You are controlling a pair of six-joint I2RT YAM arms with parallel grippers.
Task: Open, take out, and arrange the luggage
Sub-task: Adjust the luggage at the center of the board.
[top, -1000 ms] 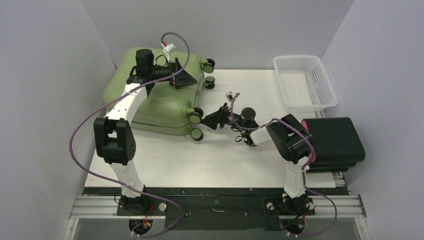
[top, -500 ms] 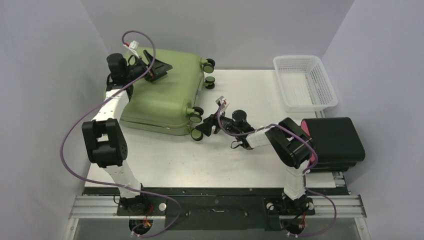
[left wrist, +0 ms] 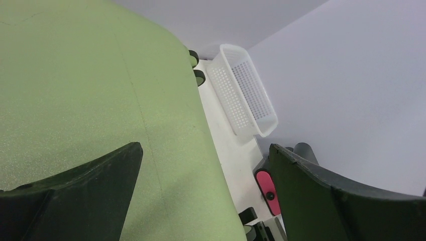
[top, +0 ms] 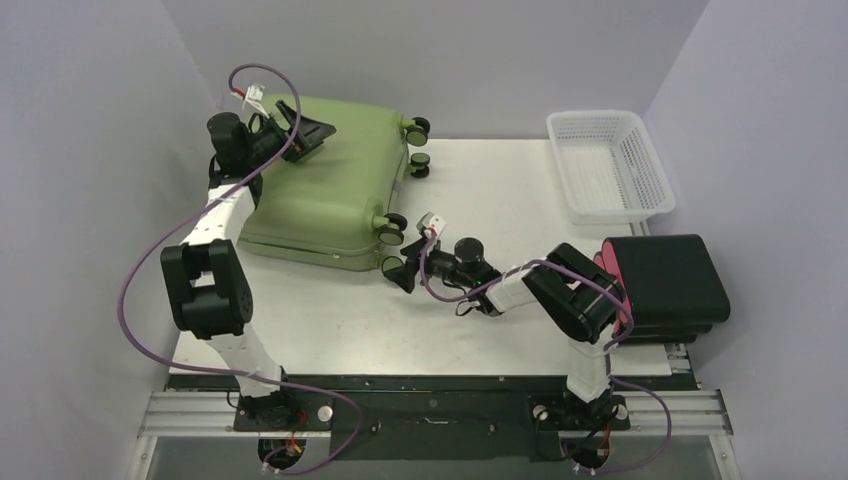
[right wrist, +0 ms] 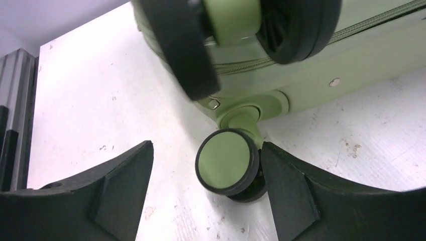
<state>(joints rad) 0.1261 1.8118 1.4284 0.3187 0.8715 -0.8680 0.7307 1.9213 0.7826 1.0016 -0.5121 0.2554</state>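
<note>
Right gripper point(right wrist: 206, 149) has advanced to straddle the luggage point(top: 330, 185) wheel point(right wrist: 223, 160).

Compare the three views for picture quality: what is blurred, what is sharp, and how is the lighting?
Right wrist: the upper wheel, close to the lens, is blurred; the lower wheel is sharp, with a soft shadow beneath. Left wrist: the luggage shows crisp surface grain, and the basket is sharp too. Top external: even, diffuse light with only faint shadows.

A robot lab cell: plain pale walls point(top: 80, 150) box in a white table point(top: 480, 320), aluminium mounting rail point(top: 440, 408) at 6 o'clock.
</note>
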